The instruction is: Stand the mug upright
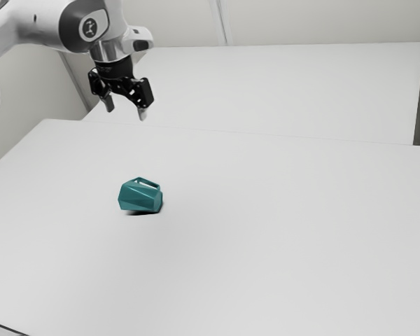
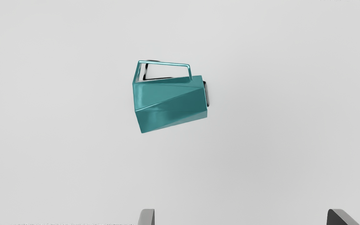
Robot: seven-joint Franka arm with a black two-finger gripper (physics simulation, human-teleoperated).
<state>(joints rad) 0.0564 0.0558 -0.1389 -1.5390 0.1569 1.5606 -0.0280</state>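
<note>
Teal mug (image 1: 140,199) — below gripper (image 1: 126,110), apart

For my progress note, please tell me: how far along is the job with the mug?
Nothing looks done yet: the mug lies on its side on the table. Nothing is in hand: the open gripper hangs above the table, away from the mug. Probably left: grasping, turning it upright, releasing.

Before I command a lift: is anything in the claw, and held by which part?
Nothing is held: the claw hangs open above the table, and the mug lies on its side below, untouched.
</note>
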